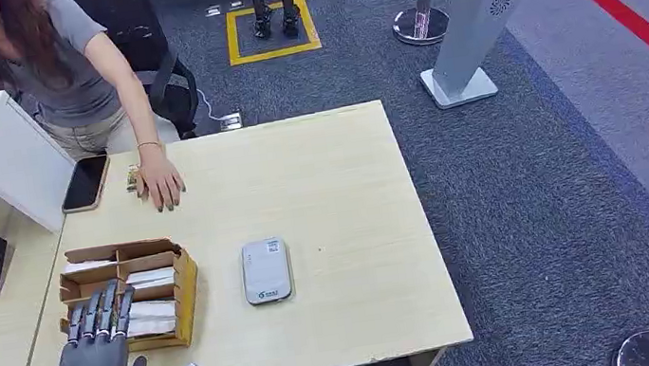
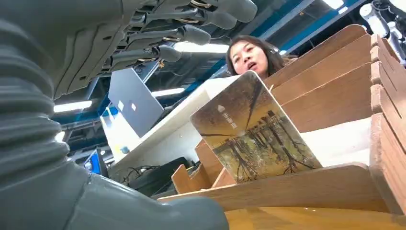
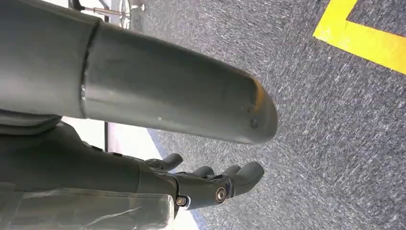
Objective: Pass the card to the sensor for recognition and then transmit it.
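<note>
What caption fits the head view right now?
Left hand open over the card box, sensor beside it, a person's hand resting on the table.

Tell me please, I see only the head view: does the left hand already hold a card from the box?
Observer: No. The left wrist view shows the left hand holding nothing, its fingers apart above the box.
Operator: How does the nearest card stand?
Observer: The card, printed with trees, leans tilted in its compartment, picture side facing the hand.
Operator: And the right hand?
Observer: The right hand hangs empty over the grey carpet.
</note>
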Robot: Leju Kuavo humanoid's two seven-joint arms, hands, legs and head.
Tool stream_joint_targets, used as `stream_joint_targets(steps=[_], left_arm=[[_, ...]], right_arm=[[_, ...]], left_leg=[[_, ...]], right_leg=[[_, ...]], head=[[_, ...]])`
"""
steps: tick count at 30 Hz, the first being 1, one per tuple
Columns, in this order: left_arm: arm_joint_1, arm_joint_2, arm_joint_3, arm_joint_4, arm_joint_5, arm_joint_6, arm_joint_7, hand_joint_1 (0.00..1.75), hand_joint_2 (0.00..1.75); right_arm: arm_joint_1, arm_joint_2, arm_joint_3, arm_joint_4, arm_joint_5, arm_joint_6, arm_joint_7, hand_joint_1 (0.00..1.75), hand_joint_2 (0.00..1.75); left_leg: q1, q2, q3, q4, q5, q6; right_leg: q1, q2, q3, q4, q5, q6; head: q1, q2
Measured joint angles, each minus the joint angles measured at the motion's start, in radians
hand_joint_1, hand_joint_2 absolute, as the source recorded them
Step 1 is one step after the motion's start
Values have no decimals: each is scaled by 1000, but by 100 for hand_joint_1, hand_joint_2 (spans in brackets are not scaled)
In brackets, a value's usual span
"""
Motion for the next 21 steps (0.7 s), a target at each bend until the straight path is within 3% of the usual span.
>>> stream_joint_targets(steps=[5,6,7,8,21], left_arm=[[0,0,0,1,0,1,0,0,175],[0,0,0,1,0,1,0,35,175],[0,0,0,1,0,1,0,87,175],[0,0,0,1,0,1,0,171,175],[-2,-1,0,3,8,2,-1,175,175]], right_arm=[[0,0,0,0,-1,1,-1,0,0],[0,0,1,0,0,1,-1,0,0],[0,0,1,0,1,1,-2,0,0],[0,0,1,0,1,1,-2,0,0],[0,0,2,0,-3,1,-1,0,0]], left_leg=[[0,0,0,0,0,0],[0,0,0,0,0,0],[0,0,0,0,0,0],[0,0,0,0,0,0],[0,0,0,0,0,0]], right_leg=[[0,0,0,0,0,0],[0,0,0,0,0,0],[0,0,0,0,0,0],[0,0,0,0,0,0],[0,0,0,0,0,0]], head=[[0,0],[0,0],[0,0],[0,0],[0,0]])
